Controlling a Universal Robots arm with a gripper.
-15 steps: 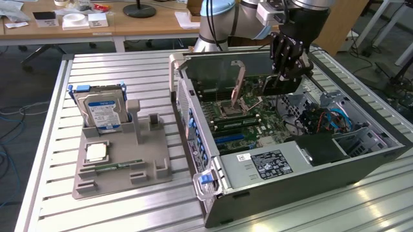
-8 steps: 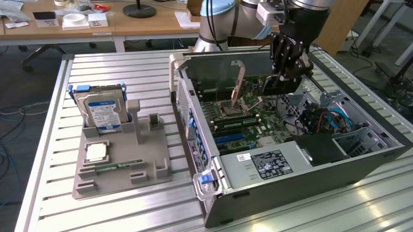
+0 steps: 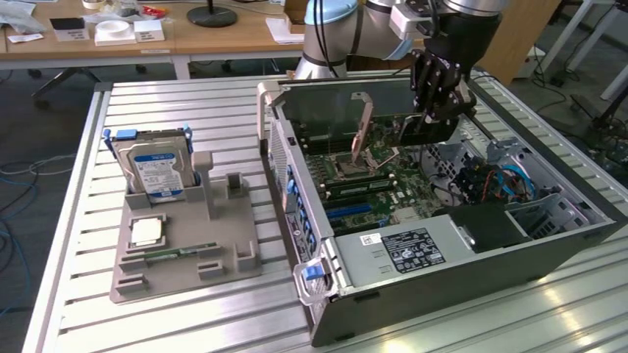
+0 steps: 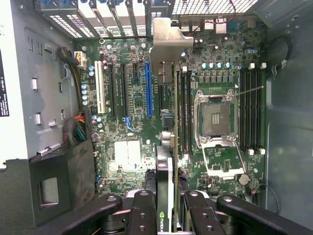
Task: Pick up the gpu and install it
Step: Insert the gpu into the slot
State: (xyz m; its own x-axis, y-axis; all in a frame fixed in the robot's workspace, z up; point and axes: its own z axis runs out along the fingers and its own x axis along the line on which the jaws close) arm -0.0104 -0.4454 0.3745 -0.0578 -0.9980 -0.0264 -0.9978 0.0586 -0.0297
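gpu (image 4: pixel 165 186) is hanging edge-on over the mobo (image 4: pixel 132 147), inside the open pc case (image 3: pixel 442 279) on the exterior view's right of the bench (image 3: pixel 196 323). hand (image 4: pixel 168 210) is pinching it, jaws partway closed on its flat faces. prob light, stiff, fragile; gripping the faces is sparing the connector edge.

Case (image 3: pixel 442 287) open side up. Beside CPU socket (image 4: pixel 215 115) the gpu (image 4: pixel 166 49) hangs edge-on; expansion slots (image 4: pixel 117 90) past it unobstructed; cable bundle (image 4: pixel 73 129) beyond those, crowding the case wall.
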